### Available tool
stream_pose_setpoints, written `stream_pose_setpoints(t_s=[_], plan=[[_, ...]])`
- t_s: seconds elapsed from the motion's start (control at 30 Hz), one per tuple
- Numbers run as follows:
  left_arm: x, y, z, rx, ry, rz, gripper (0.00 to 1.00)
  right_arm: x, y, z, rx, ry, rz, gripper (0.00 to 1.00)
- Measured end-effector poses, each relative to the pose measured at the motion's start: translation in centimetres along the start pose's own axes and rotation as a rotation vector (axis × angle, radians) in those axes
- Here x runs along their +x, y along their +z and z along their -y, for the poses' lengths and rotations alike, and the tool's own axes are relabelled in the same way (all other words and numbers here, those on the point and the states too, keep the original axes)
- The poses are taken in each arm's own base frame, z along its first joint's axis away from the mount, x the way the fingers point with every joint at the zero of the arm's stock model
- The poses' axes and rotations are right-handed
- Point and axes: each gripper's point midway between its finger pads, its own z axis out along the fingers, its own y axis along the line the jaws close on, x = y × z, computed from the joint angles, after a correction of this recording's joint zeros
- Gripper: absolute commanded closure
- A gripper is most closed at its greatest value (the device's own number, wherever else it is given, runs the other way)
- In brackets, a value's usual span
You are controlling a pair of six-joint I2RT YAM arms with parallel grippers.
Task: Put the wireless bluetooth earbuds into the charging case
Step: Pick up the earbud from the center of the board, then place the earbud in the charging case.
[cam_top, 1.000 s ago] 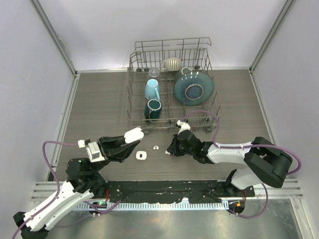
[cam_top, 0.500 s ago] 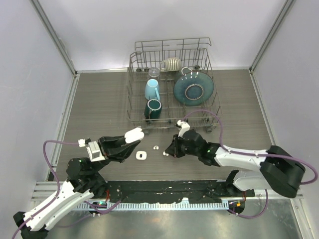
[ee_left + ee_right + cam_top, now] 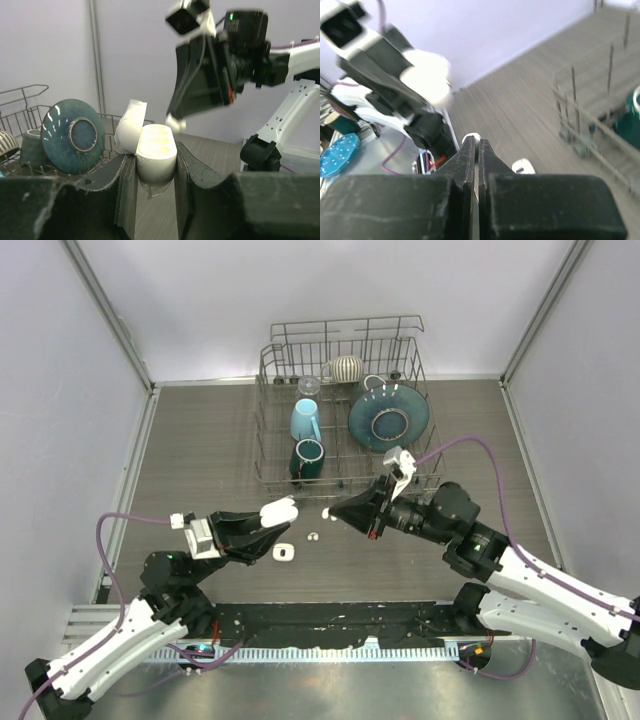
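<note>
My left gripper (image 3: 272,516) is shut on the white charging case (image 3: 156,152), which it holds upright above the table with its lid (image 3: 129,127) hinged open. My right gripper (image 3: 338,511) is shut on one white earbud (image 3: 326,512), pinched at the fingertips. In the left wrist view this earbud (image 3: 175,121) hangs just above and behind the case's open wells. The right wrist view shows the earbud (image 3: 471,136) peeking past the closed gripper (image 3: 476,143). A second earbud (image 3: 313,536) lies on the table between the arms.
A small white rounded piece with a dark slot (image 3: 284,553) lies on the table below the case. The wire dish rack (image 3: 268,465) stands behind, holding a blue plate (image 3: 389,418), a light blue mug (image 3: 305,420) and a dark green mug (image 3: 307,457).
My right gripper closed on an earbud at the table, lifted it and swung it up and left toward the case. The left gripper with the case shifted slightly right.
</note>
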Motion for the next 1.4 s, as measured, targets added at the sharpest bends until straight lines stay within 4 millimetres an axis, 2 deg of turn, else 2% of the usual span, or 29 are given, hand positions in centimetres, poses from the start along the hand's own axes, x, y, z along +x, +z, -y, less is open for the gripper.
stream_pose_setpoints(t_s=[0.1, 0.17, 0.33, 0.57, 0.67, 1.03, 1.4], plan=[[0.6, 0.3, 0.3, 0.025, -0.008, -0.018, 1.0, -4.3, 0.0, -2.9, -0.091, -0.065, 0.058, 0.99], [1.0, 0.5, 0.6, 0.047, -0.013, -0.032, 1.0, -6.2, -0.1, -4.7, -0.152, -0.101, 0.088, 0.99], [1.4, 1.0, 1.7, 0.111, -0.042, -0.055, 1.0, -7.7, -0.4, -7.8, -0.278, -0.172, 0.091, 0.99], [0.2, 1.6, 3.3, 0.203, -0.071, -0.025, 1.0, -6.1, 0.2, -10.7, -0.407, -0.232, 0.01, 0.99], [-0.2, 1.8, 3.7, 0.229, -0.076, -0.013, 1.0, -5.2, 0.1, -11.3, -0.428, -0.258, -0.015, 0.99], [-1.2, 2.1, 5.3, 0.322, -0.105, -0.002, 1.0, -5.4, 0.6, -10.6, -0.387, -0.341, 0.011, 0.99], [-1.7, 2.0, 5.9, 0.354, -0.115, 0.006, 1.0, -5.0, 0.8, -10.9, -0.387, -0.38, 0.023, 0.99]])
